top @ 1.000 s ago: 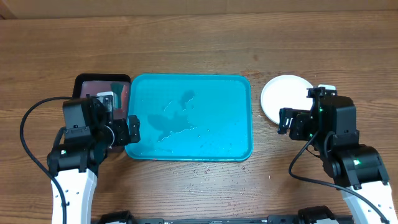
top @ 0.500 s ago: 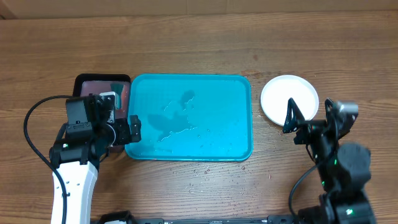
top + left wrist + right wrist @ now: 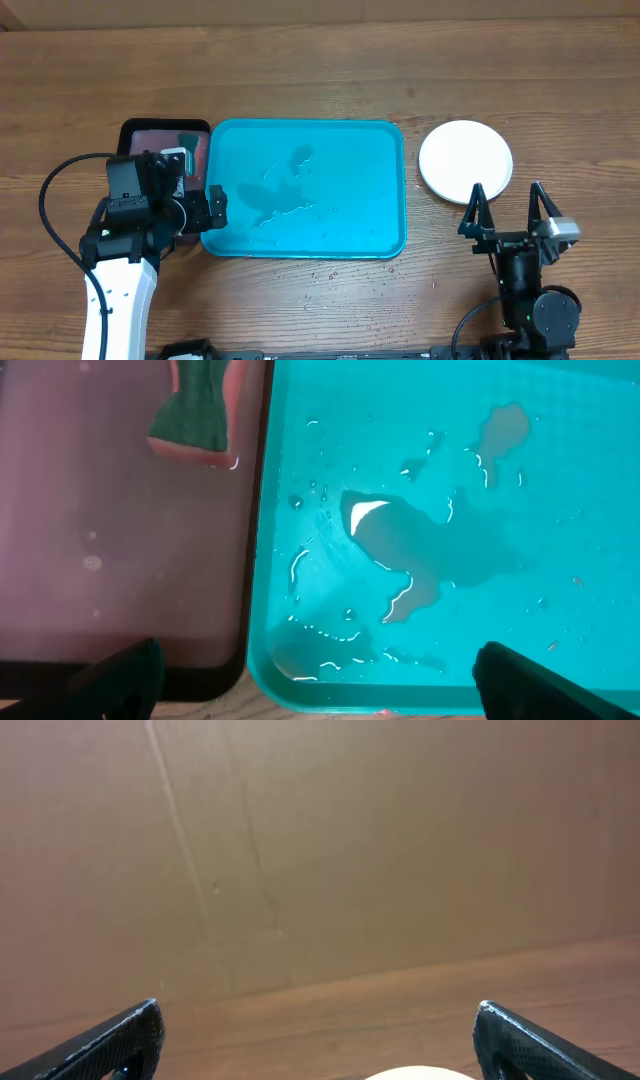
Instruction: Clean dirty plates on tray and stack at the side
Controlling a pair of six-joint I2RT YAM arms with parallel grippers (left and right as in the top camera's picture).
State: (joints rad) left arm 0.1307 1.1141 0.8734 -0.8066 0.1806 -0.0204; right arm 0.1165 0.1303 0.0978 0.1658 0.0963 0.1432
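Observation:
The turquoise tray (image 3: 390,150) lies mid-table, wet with puddles, and no plate is on it. A white plate (image 3: 465,160) rests on the table to its right. No cyan or yellow-green plate shows. My left gripper (image 3: 208,206) is open and empty over the tray's front left corner (image 3: 300,680). In the left wrist view its fingers (image 3: 320,690) span that corner and the black tray's edge. My right gripper (image 3: 507,192) is open and empty just in front of the white plate. In the right wrist view its fingers (image 3: 320,1055) point level at the back wall, with the plate's rim (image 3: 420,1074) at the bottom.
A black tray with a pinkish inside (image 3: 150,140) touches the turquoise tray's left side and holds a green and pink sponge (image 3: 195,410). Water drops lie on the wood in front of the turquoise tray (image 3: 325,272). A cardboard wall (image 3: 320,840) stands behind the table.
My right arm has drawn back from the white plate toward the table's front edge, its gripper open and tilted up. The left arm has hardly moved.

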